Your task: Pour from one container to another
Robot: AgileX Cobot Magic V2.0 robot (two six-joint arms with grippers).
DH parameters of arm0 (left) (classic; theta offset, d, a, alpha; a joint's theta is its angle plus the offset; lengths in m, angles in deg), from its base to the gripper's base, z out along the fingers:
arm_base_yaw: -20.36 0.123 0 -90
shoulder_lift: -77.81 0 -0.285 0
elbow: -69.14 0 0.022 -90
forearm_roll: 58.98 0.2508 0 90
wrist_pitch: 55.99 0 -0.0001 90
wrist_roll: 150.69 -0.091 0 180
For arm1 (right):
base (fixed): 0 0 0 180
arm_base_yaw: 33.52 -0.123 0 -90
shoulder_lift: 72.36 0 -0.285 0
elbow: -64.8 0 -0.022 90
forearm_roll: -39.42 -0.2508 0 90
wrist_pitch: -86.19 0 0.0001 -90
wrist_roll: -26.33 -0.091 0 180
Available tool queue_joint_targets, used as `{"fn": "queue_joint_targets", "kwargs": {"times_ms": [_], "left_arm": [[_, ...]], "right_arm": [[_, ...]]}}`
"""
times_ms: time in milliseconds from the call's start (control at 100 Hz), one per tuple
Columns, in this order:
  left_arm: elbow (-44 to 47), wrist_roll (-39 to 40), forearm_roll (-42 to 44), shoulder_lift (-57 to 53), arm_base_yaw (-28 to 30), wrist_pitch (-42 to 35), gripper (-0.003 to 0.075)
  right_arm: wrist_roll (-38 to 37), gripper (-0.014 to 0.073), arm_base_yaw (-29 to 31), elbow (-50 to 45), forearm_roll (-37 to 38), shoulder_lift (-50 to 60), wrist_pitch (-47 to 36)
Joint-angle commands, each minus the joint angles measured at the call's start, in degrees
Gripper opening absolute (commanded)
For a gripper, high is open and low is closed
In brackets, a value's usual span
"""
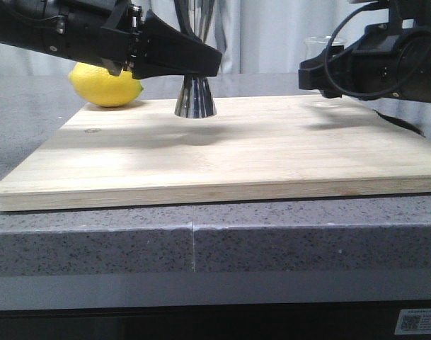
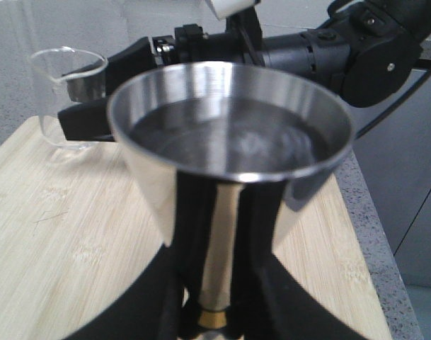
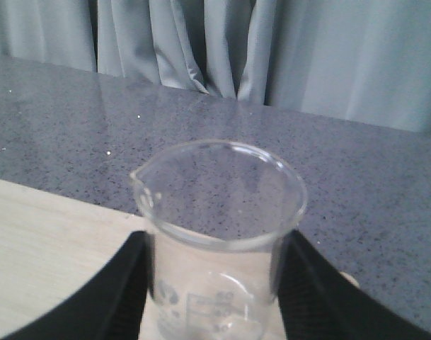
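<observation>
A pale bamboo cutting board (image 1: 222,152) lies flat on the speckled grey desk (image 1: 201,248), its front edge near the desk's edge. A yellow lemon (image 1: 105,86) sits at the board's far left corner, just off the wood as far as I can tell. Pale grey curtains (image 3: 272,49) hang behind the desk.

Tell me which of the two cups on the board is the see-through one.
The glass beaker, held between the right gripper fingers. It is clear with a pouring lip and printed marks; the jigger in the left gripper is shiny opaque steel.
</observation>
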Motion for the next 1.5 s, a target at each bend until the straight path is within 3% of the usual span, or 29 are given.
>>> {"fn": "queue_joint_targets", "kwargs": {"times_ms": [0,1490], "left_arm": [[-1.70,0.34,-4.24,-3.29,-0.57,5.17,-0.0019],[-1.70,0.34,-4.24,-3.29,-0.57,5.17,-0.0019]], "right_arm": [[-0.01,0.0037,0.29,2.04,0.41,2.21,-3.23],[0.08,0.0037,0.29,2.04,0.62,-2.15,-2.94]]}}
